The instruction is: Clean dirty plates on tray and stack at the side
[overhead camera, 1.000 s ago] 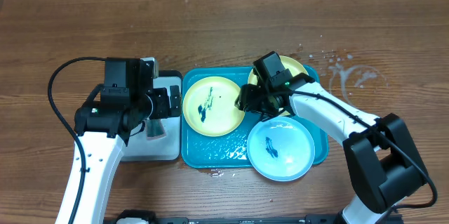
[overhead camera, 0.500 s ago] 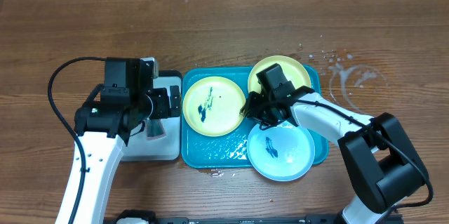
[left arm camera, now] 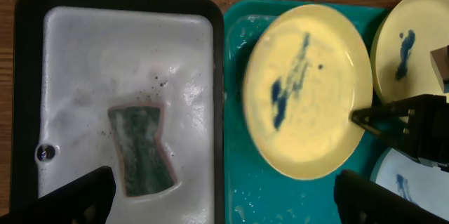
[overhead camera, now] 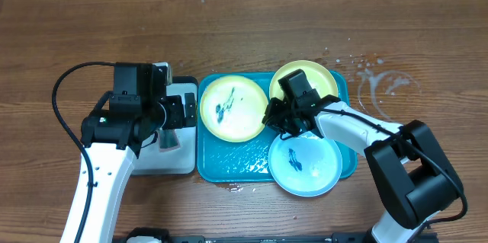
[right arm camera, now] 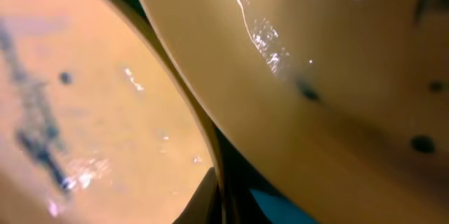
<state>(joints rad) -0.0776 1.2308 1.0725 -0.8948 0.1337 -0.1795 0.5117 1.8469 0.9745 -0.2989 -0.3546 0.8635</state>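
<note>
Three smeared plates lie on the turquoise tray (overhead camera: 229, 161). A yellow-green plate (overhead camera: 231, 107) sits at the left, another yellow-green plate (overhead camera: 319, 78) at the back right, and a pale blue plate (overhead camera: 306, 164) at the front right. My right gripper (overhead camera: 269, 115) is shut on the right rim of the left plate (right arm camera: 84, 112), whose thin edge runs between the jaws. The left wrist view shows that plate (left arm camera: 305, 90) slightly blurred. My left gripper (overhead camera: 183, 111) hangs open over the border between the two trays, holding nothing.
A black-rimmed white tray (left arm camera: 126, 48) with soapy water and a green sponge (left arm camera: 140, 150) stands left of the turquoise tray. Water drops and a wet ring (overhead camera: 385, 83) mark the wooden tabletop at the back right.
My right gripper came down at the left plate's right rim and shut on it. That plate shifted slightly. The left arm has not moved.
</note>
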